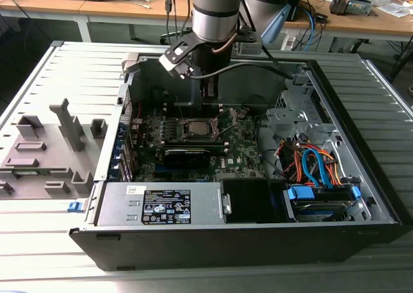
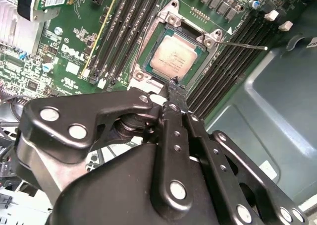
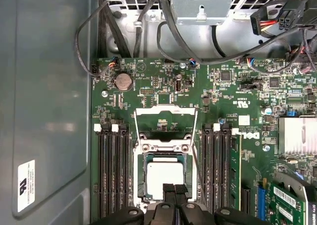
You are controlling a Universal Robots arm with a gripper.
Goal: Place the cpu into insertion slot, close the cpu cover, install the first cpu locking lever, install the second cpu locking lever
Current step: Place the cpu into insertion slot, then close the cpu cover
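Note:
The cpu (image 3: 165, 178), a square chip with a dull silver top, lies seated in the insertion slot (image 3: 141, 185) on the green motherboard; it also shows as the cpu (image 2: 171, 56) and the cpu (image 1: 199, 128). The cpu cover (image 3: 166, 111), a thin silvery frame, is swung open and lies back beyond the socket. A thin wire locking lever (image 2: 242, 44) stands free beside the socket. My gripper (image 3: 174, 189) hangs just over the chip's edge, its black fingertips pressed together with nothing between them; the gripper (image 2: 173, 84) looks the same from the other side.
Black memory slots (image 3: 113, 170) flank the socket on both sides. A finned heatsink (image 3: 297, 135) and an expansion card (image 1: 187, 154) sit close by. The case's metal wall (image 3: 49, 96), cables (image 3: 163, 31) and the drive bay (image 1: 319, 199) hem in the board.

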